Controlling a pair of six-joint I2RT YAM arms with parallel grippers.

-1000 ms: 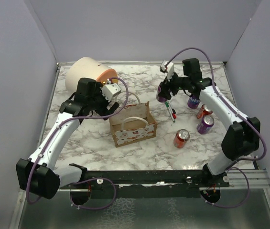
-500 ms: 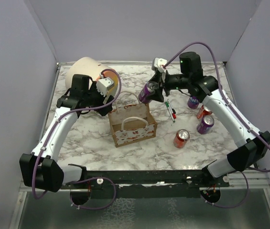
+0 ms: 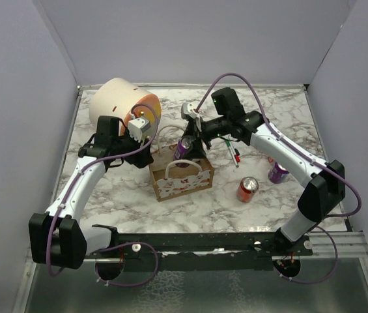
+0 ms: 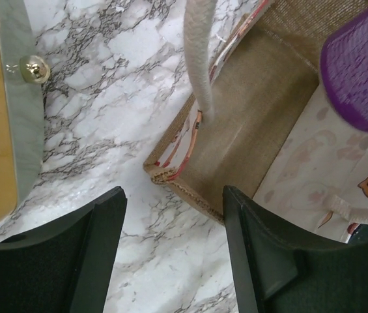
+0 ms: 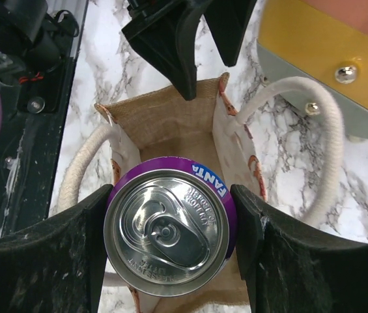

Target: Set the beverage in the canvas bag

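The beverage is a purple Fanta can (image 5: 167, 231), and my right gripper (image 5: 170, 228) is shut on its sides. In the top view the can (image 3: 185, 147) hangs just over the open mouth of the canvas bag (image 3: 180, 173), at its far side. The bag (image 5: 170, 124) is tan inside, with cream loop handles and a white printed band. My left gripper (image 4: 172, 195) is open at the bag's far-left corner (image 4: 249, 117), low over the marble, with nothing between its fingers. Seen from above, the left gripper (image 3: 150, 147) sits beside that corner.
A large cream-and-orange cylinder (image 3: 122, 101) lies at the back left, close behind the left wrist. A red can (image 3: 247, 189), another purple can (image 3: 278, 171) and markers (image 3: 231, 150) lie right of the bag. Grey walls enclose the marble table.
My right arm has carried the purple can leftward from just right of the bag to above it. The left gripper's jaws have narrowed and it has shifted slightly by the bag's corner.
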